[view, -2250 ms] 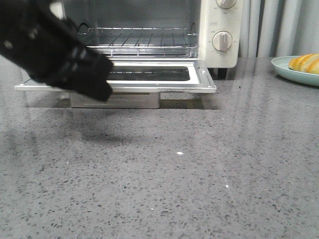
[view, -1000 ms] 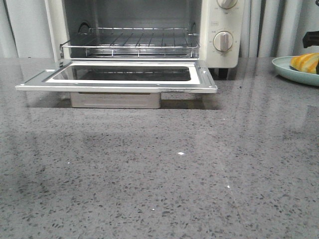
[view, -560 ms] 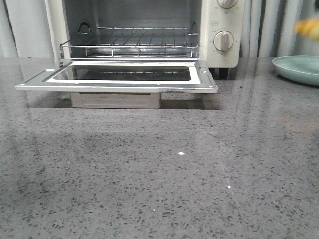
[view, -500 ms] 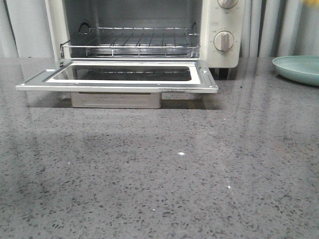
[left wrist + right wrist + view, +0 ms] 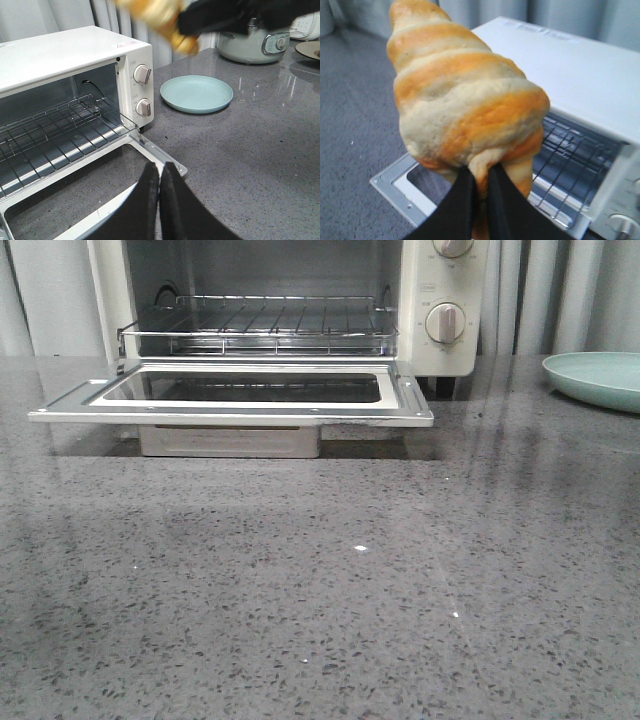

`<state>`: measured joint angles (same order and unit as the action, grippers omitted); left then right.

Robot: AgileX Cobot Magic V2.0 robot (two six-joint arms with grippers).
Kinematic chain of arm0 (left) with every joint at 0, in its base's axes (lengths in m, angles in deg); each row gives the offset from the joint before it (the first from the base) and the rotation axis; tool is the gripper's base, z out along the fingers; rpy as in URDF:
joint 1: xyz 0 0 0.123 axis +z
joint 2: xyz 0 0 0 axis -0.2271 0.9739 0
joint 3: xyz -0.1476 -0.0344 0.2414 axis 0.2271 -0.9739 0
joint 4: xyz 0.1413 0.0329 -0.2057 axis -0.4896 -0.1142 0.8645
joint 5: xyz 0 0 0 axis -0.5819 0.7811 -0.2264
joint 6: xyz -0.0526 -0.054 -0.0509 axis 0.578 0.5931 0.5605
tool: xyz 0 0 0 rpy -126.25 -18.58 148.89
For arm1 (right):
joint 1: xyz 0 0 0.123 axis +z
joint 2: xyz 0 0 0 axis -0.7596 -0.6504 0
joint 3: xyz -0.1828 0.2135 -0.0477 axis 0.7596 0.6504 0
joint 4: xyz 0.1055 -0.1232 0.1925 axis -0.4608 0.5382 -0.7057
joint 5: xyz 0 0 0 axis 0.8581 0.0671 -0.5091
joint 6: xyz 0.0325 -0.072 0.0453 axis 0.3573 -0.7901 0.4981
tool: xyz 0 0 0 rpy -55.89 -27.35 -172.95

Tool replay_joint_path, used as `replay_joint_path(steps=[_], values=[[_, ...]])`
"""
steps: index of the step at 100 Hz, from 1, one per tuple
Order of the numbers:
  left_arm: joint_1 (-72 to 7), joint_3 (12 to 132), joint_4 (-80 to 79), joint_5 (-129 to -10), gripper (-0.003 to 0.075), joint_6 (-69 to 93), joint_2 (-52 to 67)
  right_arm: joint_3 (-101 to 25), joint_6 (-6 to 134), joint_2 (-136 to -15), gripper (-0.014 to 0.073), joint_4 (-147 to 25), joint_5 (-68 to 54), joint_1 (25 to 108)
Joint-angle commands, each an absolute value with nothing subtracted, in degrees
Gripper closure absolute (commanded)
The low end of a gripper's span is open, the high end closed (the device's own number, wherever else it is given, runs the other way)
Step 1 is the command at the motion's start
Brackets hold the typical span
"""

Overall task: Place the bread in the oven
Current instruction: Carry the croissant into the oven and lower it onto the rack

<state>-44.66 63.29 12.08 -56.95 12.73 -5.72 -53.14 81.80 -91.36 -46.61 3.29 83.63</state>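
While clamped in the right claw (image 5: 479,200), striped golden-orange croissant roll (image 5: 465,100) upright, tapered tip uppermost; left claw (image 5: 159,187) pressed together, empty.

I see a pale green plate (image 5: 598,377) at the bench's (image 5: 320,590) right edge, bare, with a rice cooker (image 5: 250,44) near the far right corner behind it; curtains (image 5: 560,295) hang beyond.

1. You see soft, even light on the grey table (image 5: 330,590), with pale reflected streaks and small bright specks.
2. A faint shadow lies under the oven (image 5: 420,300) door.
3. In the left wrist view, the bread (image 5: 160,17) is blurred.
4. In the right wrist view the bread (image 5: 465,105) is sharp, but the background is out of focus.
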Motion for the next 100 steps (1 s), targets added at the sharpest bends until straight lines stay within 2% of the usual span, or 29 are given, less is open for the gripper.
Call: replay_joint_path(steps=[1, 44, 65, 72, 84, 89, 94, 100], values=[[-45.15, 64.83, 13.22, -60.65, 0.0742, 12.64, -6.07, -56.88, 81.16, -95.02, 0.0661, -43.54, 0.75, 85.28], [-45.15, 64.83, 13.22, -60.77, 0.0742, 12.64, -9.74, -82.32, 81.16, -121.89, 0.0661, -38.44, 10.03, 82.04], [-45.15, 64.83, 13.22, -60.77, 0.0742, 12.64, -10.64, -89.57, 81.27, -129.58, 0.0638, -36.55, 13.47, 79.71], [-45.15, 64.83, 13.22, -60.30, 0.0742, 12.64, -10.78, -89.57, 81.27, -130.29, 0.0517, -35.83, 10.82, 79.08], [-45.15, 64.83, 13.22, -59.09, 0.0742, 12.64, -11.48, -89.57, 82.61, -130.50, 0.0115, -35.83, 7.21, 78.39], [-45.15, 64.83, 13.22, -58.69, 0.0742, 12.64, -11.70, -89.70, 82.61, -130.50, -0.0001, -35.83, 7.08, 78.39], [-45.15, 64.83, 12.97, -58.69, 0.0742, 12.64, -11.80, -89.96, 82.61, -130.39, -0.0045, -35.83, 7.89, 78.39], [-45.04, 64.83, 12.96, -59.05, 0.0742, 12.64, -12.03, -90.72, 82.61, -129.99, -0.0024, -36.71, 9.80, 78.51]])
